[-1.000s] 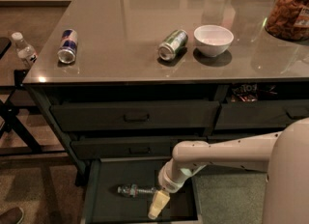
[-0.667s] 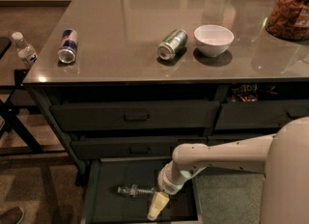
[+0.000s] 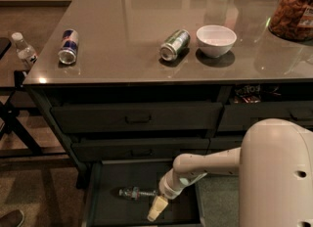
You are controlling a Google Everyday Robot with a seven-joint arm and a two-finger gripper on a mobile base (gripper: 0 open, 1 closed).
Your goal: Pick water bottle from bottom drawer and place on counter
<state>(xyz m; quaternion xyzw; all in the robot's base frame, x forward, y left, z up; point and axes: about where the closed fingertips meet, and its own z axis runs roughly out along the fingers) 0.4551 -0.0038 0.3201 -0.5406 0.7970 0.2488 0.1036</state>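
Water bottle (image 3: pixel 133 192) lies on its side in the open bottom drawer (image 3: pixel 107 209) — gripper (image 3: pixel 155 203) sits low at one end, likely lining up a grasp; spread or closed, I cannot tell.

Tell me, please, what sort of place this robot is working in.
Probably an office kitchenette or break room: a counter holds a blue can, a green can, a white bowl and a snack jar, above dark drawers. The hand hangs in the open bottom drawer, beside the water bottle.
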